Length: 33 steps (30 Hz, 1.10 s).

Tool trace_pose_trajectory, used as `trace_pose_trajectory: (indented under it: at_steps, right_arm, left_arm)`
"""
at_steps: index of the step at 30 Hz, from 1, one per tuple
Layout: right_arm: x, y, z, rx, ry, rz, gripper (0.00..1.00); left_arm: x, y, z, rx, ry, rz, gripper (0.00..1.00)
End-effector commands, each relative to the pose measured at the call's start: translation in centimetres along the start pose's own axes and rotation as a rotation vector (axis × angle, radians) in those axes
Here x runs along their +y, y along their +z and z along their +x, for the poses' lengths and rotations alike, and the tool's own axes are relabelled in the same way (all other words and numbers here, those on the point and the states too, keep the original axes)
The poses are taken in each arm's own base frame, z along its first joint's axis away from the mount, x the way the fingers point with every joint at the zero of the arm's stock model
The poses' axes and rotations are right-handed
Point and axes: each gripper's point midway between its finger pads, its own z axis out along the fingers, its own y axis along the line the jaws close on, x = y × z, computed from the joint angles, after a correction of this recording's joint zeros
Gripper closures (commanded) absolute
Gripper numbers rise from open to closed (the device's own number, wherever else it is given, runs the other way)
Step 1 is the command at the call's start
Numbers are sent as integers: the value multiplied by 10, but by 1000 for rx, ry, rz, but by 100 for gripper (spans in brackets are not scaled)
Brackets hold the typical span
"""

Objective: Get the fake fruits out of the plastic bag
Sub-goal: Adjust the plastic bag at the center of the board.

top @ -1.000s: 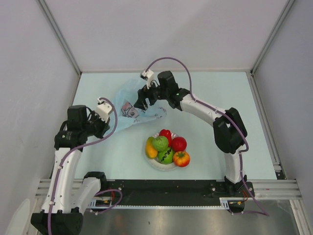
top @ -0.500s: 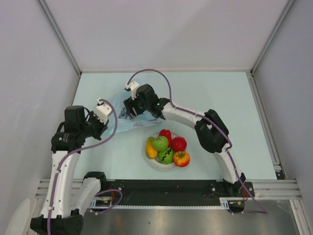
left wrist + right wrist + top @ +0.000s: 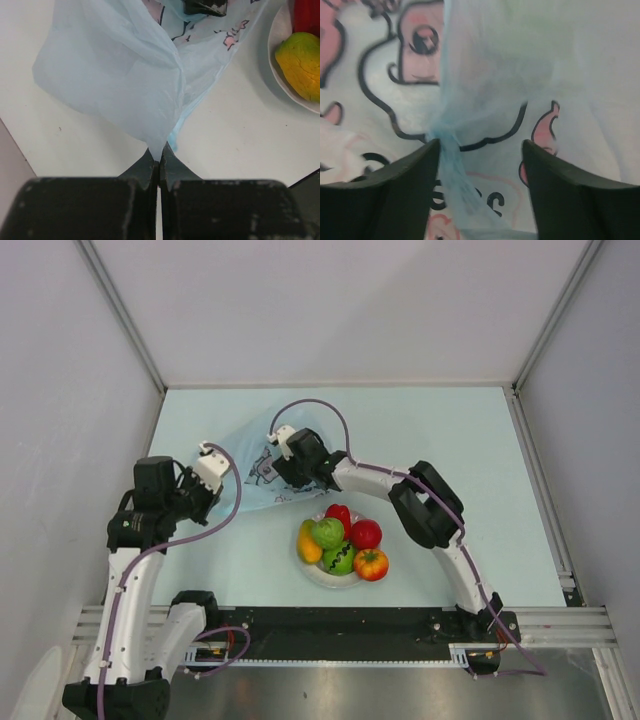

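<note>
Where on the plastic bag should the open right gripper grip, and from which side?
Probably the bunched fold of the plastic bag between the right gripper's open fingers, from above: it stands up from the flat printed film, so fingers can close across it. The left gripper pins the bag's other end.

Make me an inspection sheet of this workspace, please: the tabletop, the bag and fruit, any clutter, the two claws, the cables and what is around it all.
Surface: pale blue table, nothing spilled.
Job's things: plastic bag lies crumpled at the left rear; whether it holds anything cannot be told. The fake fruits are piled on a white plate near the front.
Clutter: nothing seen.
Grippers: left gripper is shut on a pinch of the bag's edge. Right gripper is open over the bag's printed picture, with a bunched fold between its fingers.
Cables: one purple cable loops along the left arm and another arcs over the right wrist; neither is snagged.
Surroundings: plain grey walls on three sides, metal rail along the near edge.
</note>
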Motion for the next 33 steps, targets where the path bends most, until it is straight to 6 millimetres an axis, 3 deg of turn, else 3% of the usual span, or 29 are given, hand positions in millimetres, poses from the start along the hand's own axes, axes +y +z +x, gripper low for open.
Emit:
trace_pose_trajectory:
  at_steps: [1,5,6,8,14,16,18,19,20,22,23,25,26,28,31,33]
  right_arm:
    - [-35,10,10,8,-61,46,37]
    - [-52,1,-19,-57,-110,-15,55]
    - [-52,-3,-28,-79,-112,-49,74]
    - [-65,-13,-48,-125,-109,-35,98]
    - [-101,-81,-140,-382,-50,-16,100]
    - [-111,-106,-169,-462,-50,11,100]
    - [-129,-123,-184,-507,-35,47,100]
    - [-137,-138,-196,-539,-31,67,100]
    - [-144,-145,-201,-552,-26,84,100]
    - [-169,-166,-206,-576,-30,151,100]
    - [-179,-173,-205,-576,-32,174,100]
    - [-202,-187,-199,-584,-37,237,100]
    - [-210,-206,-201,-602,-35,263,100]
    - [-228,-222,-190,-593,-25,308,100]
    - [-234,-237,-165,-555,-13,329,100]
    - [-234,-231,-137,-493,14,359,88]
  left_arm:
    - [10,-1,-11,-49,29,-43,100]
    - [12,5,-12,-47,43,-34,100]
    - [13,6,-16,-56,49,-29,100]
    - [18,9,-24,-62,53,-22,100]
    - [35,18,-70,-154,74,3,100]
    - [41,30,-85,-173,73,25,100]
    - [44,33,-112,-218,103,38,100]
    - [44,46,-117,-207,98,66,100]
    - [43,42,-138,-245,126,71,100]
    - [42,55,-155,-253,141,100,99]
    - [38,51,-175,-290,172,108,100]
    - [32,52,-190,-311,191,128,100]
    - [26,52,-200,-330,204,145,100]
    - [18,51,-207,-353,195,171,100]
    - [-1,48,-209,-375,171,229,100]
    - [-20,52,-198,-369,127,304,99]
